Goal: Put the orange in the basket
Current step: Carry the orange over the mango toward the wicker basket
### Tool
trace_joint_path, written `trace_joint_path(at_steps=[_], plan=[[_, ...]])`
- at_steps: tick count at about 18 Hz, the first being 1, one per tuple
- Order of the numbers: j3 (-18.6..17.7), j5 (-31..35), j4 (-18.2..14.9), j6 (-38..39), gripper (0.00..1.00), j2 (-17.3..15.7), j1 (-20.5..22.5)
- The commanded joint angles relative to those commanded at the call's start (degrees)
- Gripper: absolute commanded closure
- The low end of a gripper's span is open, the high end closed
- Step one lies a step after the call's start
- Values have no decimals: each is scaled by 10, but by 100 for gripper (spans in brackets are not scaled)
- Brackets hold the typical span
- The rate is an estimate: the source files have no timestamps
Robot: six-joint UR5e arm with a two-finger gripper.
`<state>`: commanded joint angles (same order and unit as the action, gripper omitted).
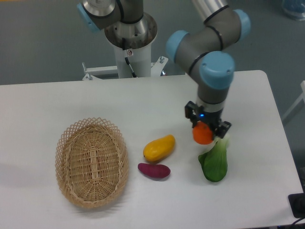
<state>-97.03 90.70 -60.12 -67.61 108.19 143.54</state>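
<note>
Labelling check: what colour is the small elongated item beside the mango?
Dark purple-magenta, clearest in the fixed camera view.

fingers [206, 129] gripping orange [203, 135], basket [91, 162] well left on table [143, 102]

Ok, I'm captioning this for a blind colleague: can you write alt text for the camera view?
A robot arm's gripper holds an orange over a white table, beside a leafy green vegetable. To the left lie a yellow mango, a purple sweet potato and an empty wicker basket.
</note>
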Motion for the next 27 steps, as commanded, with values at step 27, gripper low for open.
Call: trace_joint_path(at_steps=[27], plan=[[-15, -110, 38, 168, 48, 24, -191]])
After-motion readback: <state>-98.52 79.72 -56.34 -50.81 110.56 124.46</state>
